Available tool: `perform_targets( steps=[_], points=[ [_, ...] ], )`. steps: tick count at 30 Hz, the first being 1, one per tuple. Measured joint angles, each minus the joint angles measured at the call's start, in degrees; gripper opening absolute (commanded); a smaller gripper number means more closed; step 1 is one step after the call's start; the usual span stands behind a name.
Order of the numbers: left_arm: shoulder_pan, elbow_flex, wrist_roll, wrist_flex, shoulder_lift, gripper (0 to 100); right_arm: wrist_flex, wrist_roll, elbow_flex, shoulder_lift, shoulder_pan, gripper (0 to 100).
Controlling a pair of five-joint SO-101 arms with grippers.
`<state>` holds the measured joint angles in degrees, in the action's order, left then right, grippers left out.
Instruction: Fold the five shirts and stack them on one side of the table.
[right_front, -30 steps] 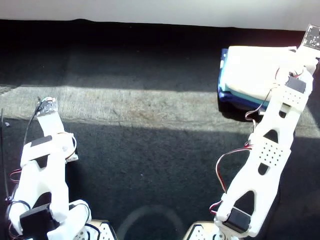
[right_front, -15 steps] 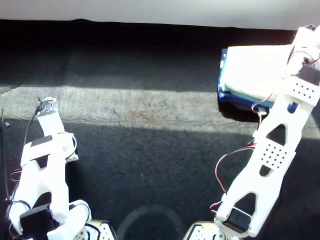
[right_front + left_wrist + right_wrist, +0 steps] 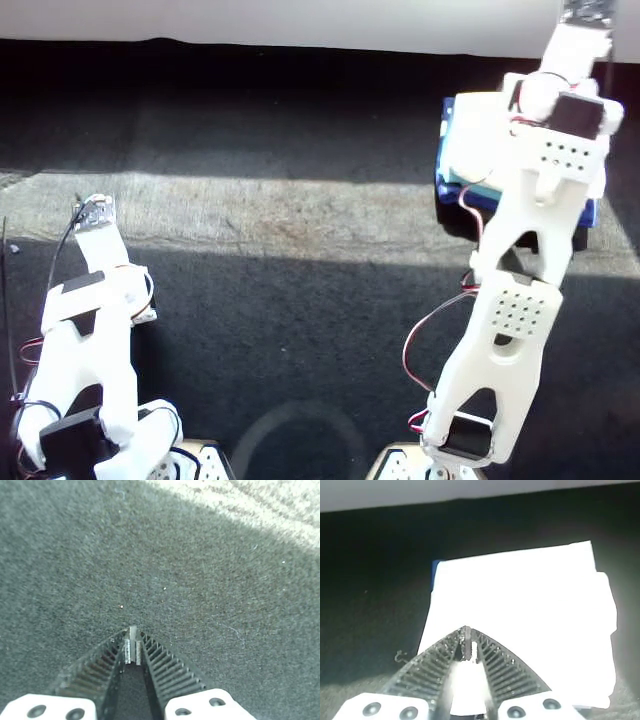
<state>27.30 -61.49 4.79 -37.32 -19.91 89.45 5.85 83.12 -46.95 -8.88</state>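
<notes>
1. The left arm (image 3: 85, 340) sits folded low at the near left corner of the counter (image 3: 300, 330). It is well apart from the shirts.
2. The left fingers (image 3: 167, 672) are pressed together, with the tips meeting and nothing between them. They point down at the counter's dark, felt-like cover. In the left wrist view a sunlit patch of the cover lies beyond them.
3. A band of sunlight (image 3: 250, 210) crosses the middle of the counter from the left edge toward the right. The cover is in shadow on either side of it.
4. The right arm (image 3: 515, 310) rises from the near edge, right of centre, and stretches away toward the far right corner. In the high view its upper part lies across the stack of shirts and hides some of it.
5. The stack of folded shirts (image 3: 485, 140) rests at the far right of the counter, with its near part in the sunlit band. A white shirt (image 3: 520, 600) lies on top with a teal layer (image 3: 478, 186) under it. A dark blue layer (image 3: 447, 194) shows at the bottom along the stack's left side. The number of shirts in the stack cannot be counted.
6. The right fingers (image 3: 505, 667) are pressed together and hold nothing. They hang over the white shirt, pointing across it. Whether the tips touch the cloth cannot be told.
</notes>
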Motion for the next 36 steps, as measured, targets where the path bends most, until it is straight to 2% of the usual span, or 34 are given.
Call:
perform_targets(
  steps=[7, 13, 29, 36],
  points=[
    [0.0, 0.0, 0.0, 0.0, 0.0, 1, 7.4, 0.0, 0.1, -1.1, 1.8, 0.5],
    [0.0, 0.0, 0.0, 0.0, 0.0, 1, 10.5, 0.0, 0.4, -9.6, 1.8, 0.5],
    [0.0, 0.0, 0.0, 0.0, 0.0, 1, 11.0, 0.0, 0.4, -12.6, 1.9, 0.5],
    [0.0, 0.0, 0.0, 0.0, 0.0, 1, 11.0, 0.0, 0.3, 0.3, 1.8, 0.5]
  ],
)
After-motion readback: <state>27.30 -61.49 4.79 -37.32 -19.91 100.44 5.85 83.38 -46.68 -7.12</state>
